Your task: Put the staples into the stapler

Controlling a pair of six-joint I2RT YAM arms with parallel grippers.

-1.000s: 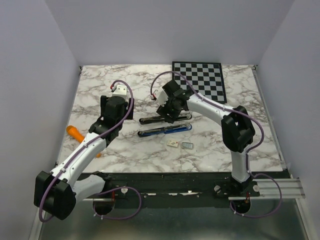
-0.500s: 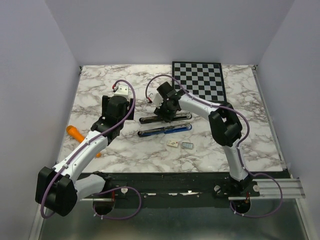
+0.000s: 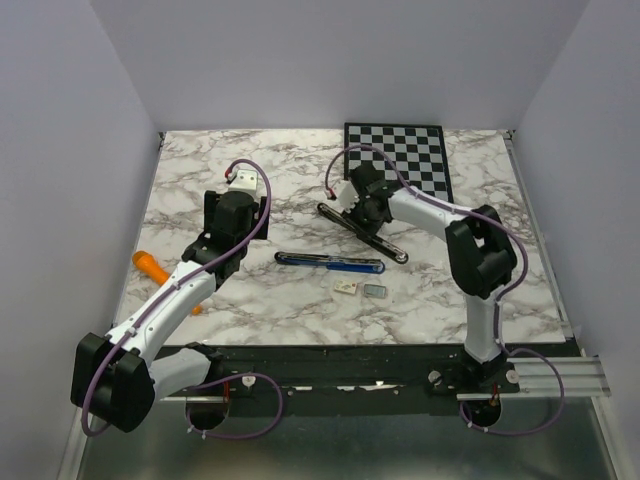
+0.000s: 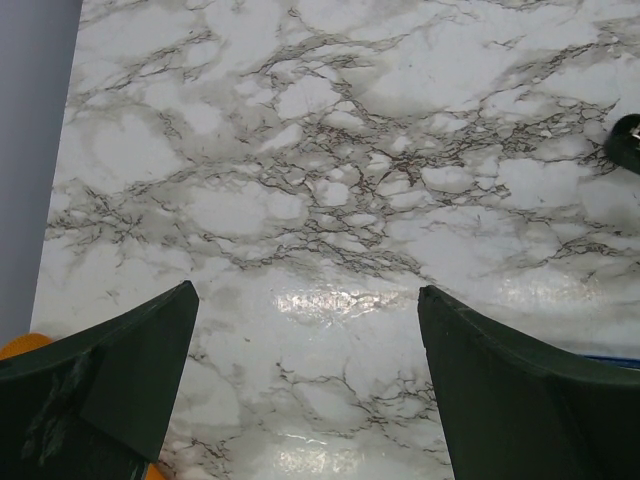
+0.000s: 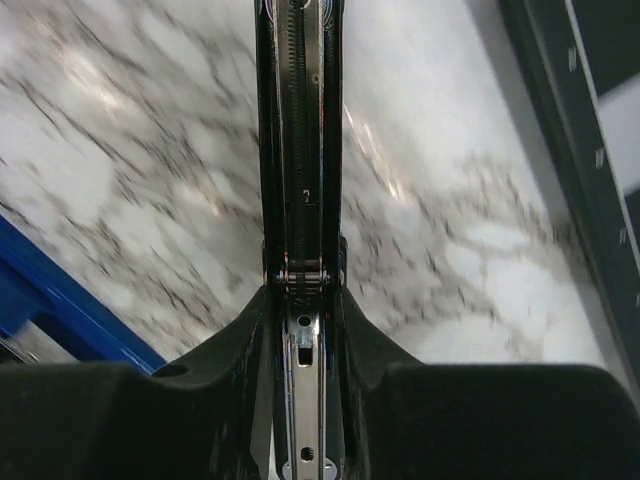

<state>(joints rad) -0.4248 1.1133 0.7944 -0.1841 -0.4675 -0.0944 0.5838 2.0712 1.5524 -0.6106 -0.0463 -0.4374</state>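
Note:
A long black stapler (image 3: 362,232) lies slantwise on the marble table, from far left to near right. My right gripper (image 3: 362,207) is shut on it near its middle. In the right wrist view the gripper (image 5: 302,300) clamps the stapler (image 5: 300,150), and its open metal channel runs up between the fingers. A blue stapler (image 3: 330,263) lies just nearer. The small silvery-grey staples (image 3: 375,291) lie beside a tiny white box (image 3: 347,287), nearer still. My left gripper (image 3: 237,216) is open and empty over bare marble (image 4: 310,300).
A black-and-white checkerboard (image 3: 395,160) lies at the far right, and its edge shows in the right wrist view (image 5: 590,120). An orange object (image 3: 150,265) lies near the table's left edge. The blue stapler's edge shows in the right wrist view (image 5: 60,300).
My right gripper has moved right, shut on the black stapler, and turned it from parallel with the blue one to slantwise. The left arm has barely moved.

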